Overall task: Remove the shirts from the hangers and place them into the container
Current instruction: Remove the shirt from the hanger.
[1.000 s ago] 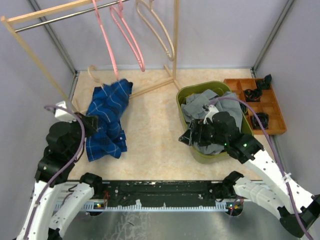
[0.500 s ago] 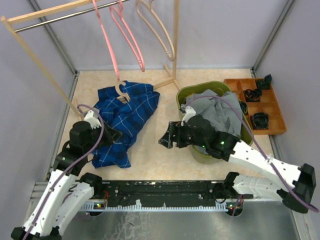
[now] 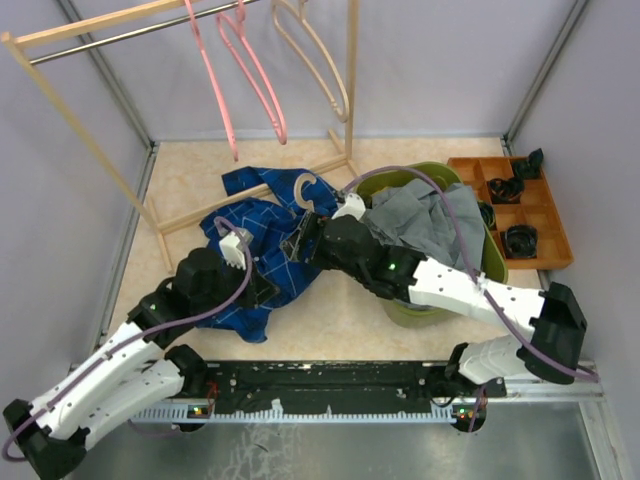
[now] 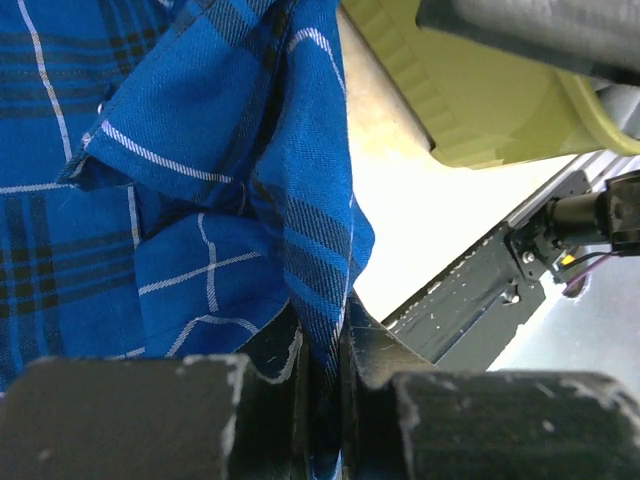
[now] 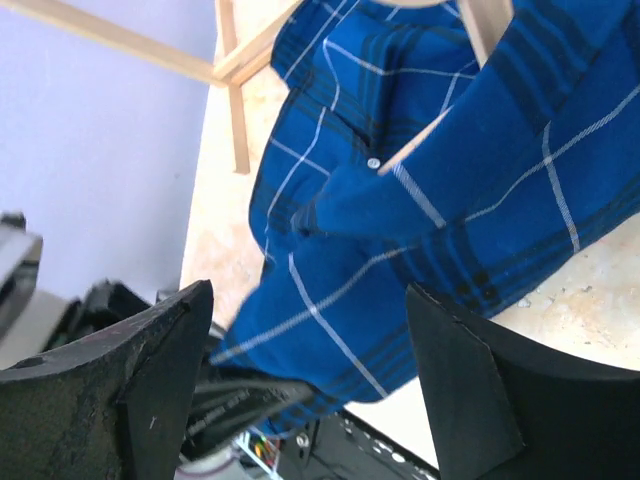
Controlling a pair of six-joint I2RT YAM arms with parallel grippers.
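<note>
The left hand (image 4: pixel 320 370) pinches the shirt (image 3: pixel 250 222), anchoring it. The right hand (image 5: pixel 310 300), spread wide, hovers by the hanger (image 3: pixel 296 188), probably to pull it free.

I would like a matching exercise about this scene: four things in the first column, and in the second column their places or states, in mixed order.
Things:
1. left gripper
2. right gripper
3. grey shirt
4. pink hangers

Places or states:
a. hanging on the rack rod
b. open, close to the blue shirt
c. lying in the green container
d. shut on the blue shirt

Pairs: 1-d, 2-b, 3-c, 4-a
</note>
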